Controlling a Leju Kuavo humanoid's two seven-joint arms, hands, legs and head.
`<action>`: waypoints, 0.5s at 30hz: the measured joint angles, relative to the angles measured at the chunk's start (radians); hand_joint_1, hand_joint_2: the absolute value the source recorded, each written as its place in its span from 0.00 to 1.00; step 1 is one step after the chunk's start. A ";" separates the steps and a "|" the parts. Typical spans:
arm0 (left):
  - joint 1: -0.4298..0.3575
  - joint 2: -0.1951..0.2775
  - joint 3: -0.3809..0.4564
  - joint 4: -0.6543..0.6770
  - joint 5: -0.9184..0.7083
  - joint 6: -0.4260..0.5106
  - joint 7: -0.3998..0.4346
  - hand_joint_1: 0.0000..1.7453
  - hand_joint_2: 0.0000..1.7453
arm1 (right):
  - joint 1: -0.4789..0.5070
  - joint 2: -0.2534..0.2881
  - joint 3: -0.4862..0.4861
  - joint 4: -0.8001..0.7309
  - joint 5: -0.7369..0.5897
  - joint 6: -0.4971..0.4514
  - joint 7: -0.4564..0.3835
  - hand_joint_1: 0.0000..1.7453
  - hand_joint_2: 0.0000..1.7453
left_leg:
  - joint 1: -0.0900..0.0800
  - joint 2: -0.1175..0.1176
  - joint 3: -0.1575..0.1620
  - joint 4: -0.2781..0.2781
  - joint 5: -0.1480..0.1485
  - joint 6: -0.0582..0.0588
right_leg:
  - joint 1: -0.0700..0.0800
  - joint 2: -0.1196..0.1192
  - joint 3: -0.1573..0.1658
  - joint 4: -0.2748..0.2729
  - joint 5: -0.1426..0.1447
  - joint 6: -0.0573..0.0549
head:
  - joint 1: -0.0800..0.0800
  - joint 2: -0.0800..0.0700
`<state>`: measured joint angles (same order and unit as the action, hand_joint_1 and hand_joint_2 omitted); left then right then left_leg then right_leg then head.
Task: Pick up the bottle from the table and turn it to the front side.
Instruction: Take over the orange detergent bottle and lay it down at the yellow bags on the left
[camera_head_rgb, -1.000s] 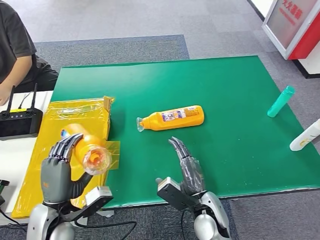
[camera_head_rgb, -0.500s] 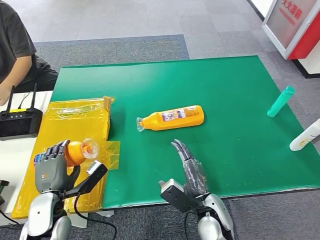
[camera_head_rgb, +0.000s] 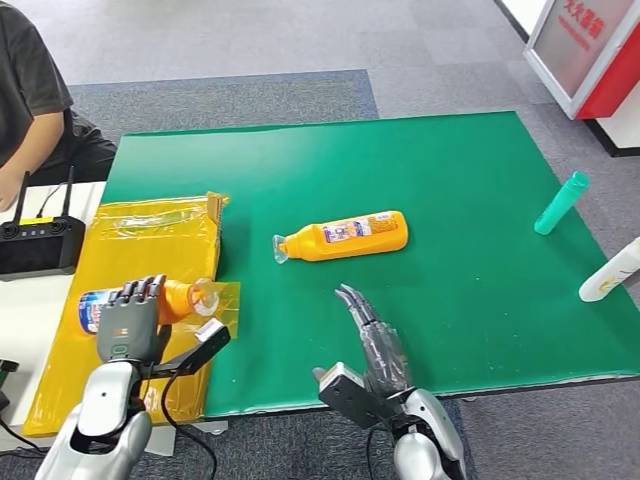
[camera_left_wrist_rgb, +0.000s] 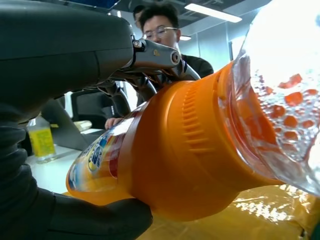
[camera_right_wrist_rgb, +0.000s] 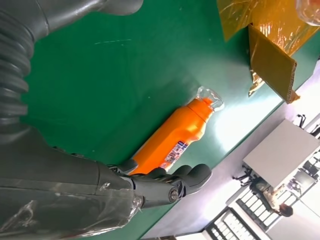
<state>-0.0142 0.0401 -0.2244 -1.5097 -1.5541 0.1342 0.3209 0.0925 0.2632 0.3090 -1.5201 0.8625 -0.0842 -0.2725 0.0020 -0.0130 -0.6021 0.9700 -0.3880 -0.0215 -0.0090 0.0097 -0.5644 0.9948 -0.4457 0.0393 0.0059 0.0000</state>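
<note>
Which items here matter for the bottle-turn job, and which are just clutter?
In play:
- orange bottle gripped by the left hand, over the yellow box
- second orange bottle lying on the green mat
- right hand, empty

Lying about:
- teal bottle
- white bottle
- black controller

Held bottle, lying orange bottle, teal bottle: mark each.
held bottle (camera_head_rgb: 175, 297): head view, orange shoulder beside the left hand's fingers.
lying orange bottle (camera_head_rgb: 347, 236): head view, mid-body below the label.
teal bottle (camera_head_rgb: 561, 202): head view, middle of body.
</note>
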 joint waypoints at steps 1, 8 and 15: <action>-0.006 0.006 -0.008 0.009 0.000 0.002 -0.008 1.00 1.00 | -0.001 0.000 0.000 0.003 -0.001 0.001 -0.002 0.00 1.00 | 0.000 0.000 0.000 0.000 0.000 0.000 | 0.000 0.000 0.000 0.000 0.000 0.000 | 0.000 0.000; -0.050 0.035 -0.048 0.114 0.000 0.017 -0.116 0.13 1.00 | -0.023 0.000 0.003 0.042 -0.013 0.000 -0.016 0.00 1.00 | 0.000 0.000 0.001 0.000 0.000 0.000 | 0.000 0.000 0.001 0.000 0.000 0.000 | 0.000 0.000; -0.057 0.036 -0.052 0.200 0.000 -0.013 -0.139 0.00 1.00 | -0.042 0.000 0.005 0.065 -0.017 -0.002 -0.017 0.00 1.00 | 0.000 0.000 0.001 0.000 0.000 0.000 | 0.000 0.000 0.001 0.000 0.000 0.000 | 0.000 0.000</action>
<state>-0.0713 0.0763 -0.2762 -1.3098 -1.5545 0.1212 0.1816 0.0506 0.2632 0.3139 -1.4547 0.8457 -0.0857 -0.2894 0.0019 -0.0130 -0.6011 0.9700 -0.3877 -0.0218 -0.0089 0.0096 -0.5631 0.9948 -0.4454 0.0389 0.0058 0.0000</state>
